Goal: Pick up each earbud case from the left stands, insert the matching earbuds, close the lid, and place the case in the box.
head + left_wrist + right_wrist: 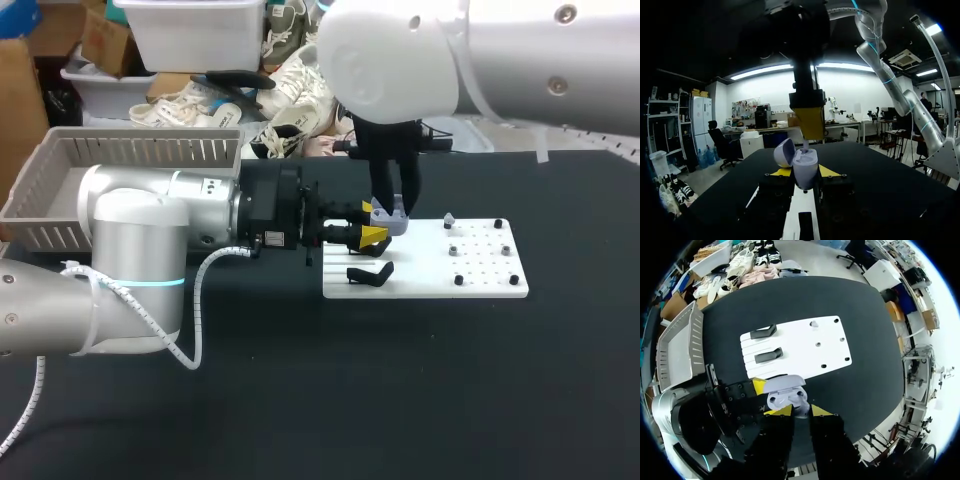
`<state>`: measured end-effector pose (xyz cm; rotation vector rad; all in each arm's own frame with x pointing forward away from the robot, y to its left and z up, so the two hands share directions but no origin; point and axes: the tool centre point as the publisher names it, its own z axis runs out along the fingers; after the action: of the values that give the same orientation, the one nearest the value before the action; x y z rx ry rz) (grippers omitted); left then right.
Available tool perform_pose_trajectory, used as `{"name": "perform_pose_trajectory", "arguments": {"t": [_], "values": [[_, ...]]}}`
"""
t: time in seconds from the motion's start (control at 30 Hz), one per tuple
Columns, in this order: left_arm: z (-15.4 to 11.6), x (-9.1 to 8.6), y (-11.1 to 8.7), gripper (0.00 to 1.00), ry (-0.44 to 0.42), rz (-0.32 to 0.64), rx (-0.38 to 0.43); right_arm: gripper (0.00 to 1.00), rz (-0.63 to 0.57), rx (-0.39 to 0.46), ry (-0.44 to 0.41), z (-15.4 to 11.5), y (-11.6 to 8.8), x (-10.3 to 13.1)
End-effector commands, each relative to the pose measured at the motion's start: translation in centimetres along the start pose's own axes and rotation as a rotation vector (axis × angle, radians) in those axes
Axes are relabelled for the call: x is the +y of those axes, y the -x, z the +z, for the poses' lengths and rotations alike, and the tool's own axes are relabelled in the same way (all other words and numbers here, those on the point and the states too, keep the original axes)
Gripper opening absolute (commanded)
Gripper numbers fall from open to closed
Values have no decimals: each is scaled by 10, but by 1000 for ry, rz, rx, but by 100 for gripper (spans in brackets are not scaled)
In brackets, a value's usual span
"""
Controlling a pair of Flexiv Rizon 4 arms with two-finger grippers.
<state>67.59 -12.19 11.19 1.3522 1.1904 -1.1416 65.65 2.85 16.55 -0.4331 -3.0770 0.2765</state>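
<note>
Earbud case (805,167) — lavender, lid open — clamped by its body in the left gripper (805,172) over the white stand board's (480,285) left edge; right gripper (801,411) pinches an earbud (805,145) just above it. Judged light, hard, slick — grip the flanks, clear of the hinge.

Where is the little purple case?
In the head view's middle, the case sits in the left gripper, over the left end of the white board.

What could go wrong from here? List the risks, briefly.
1. The right claw hangs just above the open earbud case. Pushing down off-centre might tilt the case in the left claw.
2. The raised lid sits close to the right claw and could get knocked or forced back.
</note>
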Motion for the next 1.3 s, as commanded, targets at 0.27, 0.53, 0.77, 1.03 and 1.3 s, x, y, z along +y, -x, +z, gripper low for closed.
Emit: {"name": "perform_pose_trajectory", "arguments": {"t": [0.27,0.53,0.77,1.03,1.3], "values": [[0,0,-1,0,0,1,-2,0,3,15,-7,3,5,2],[0,0,-1,0,0,1,-2,0,4,24,-16,6,7,4],[0,0,-1,0,0,1,-2,0,5,31,-24,9,7,5],[0,0,-1,0,0,1,-2,0,10,35,-25,11,7,3],[0,0,-1,0,0,1,-2,16,21,42,-22,15,6,2]]}}
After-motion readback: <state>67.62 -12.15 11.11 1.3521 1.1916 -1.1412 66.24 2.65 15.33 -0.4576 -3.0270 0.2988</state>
